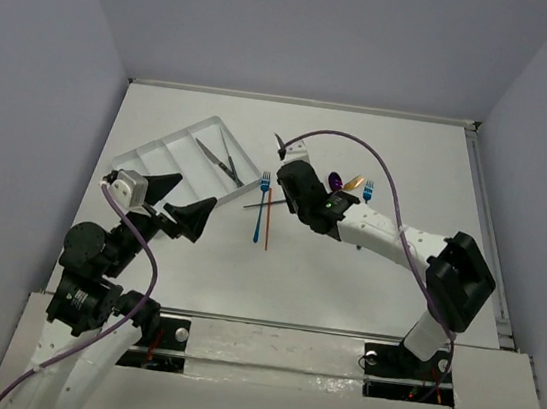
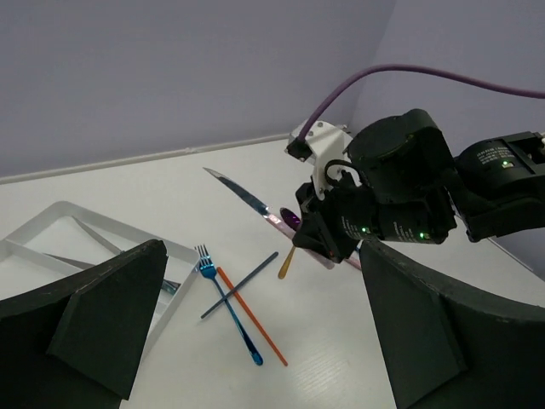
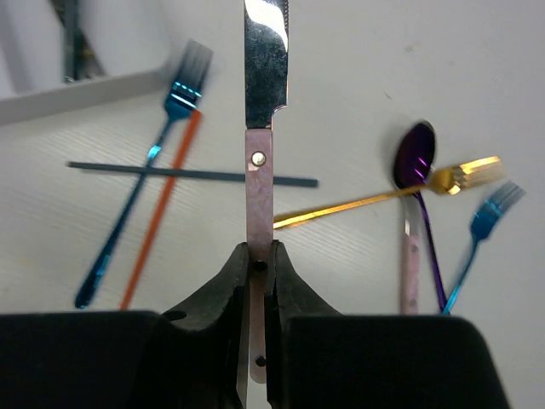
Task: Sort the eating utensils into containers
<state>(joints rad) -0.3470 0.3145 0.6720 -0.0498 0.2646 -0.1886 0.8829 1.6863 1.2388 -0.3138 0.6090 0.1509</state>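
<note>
Knife with a pink handle and silver blade is pinched at its handle end by the right gripper, jaws closed tight on it, and held clear of the surface. In the overhead view the white tray lies at about nine o'clock from it, with two grey utensils in one compartment. Best to swing across, turn the blade parallel to the compartments, lower close, then release. The left gripper hangs wide open and empty by the tray's six o'clock edge; steer clear of it.
</note>
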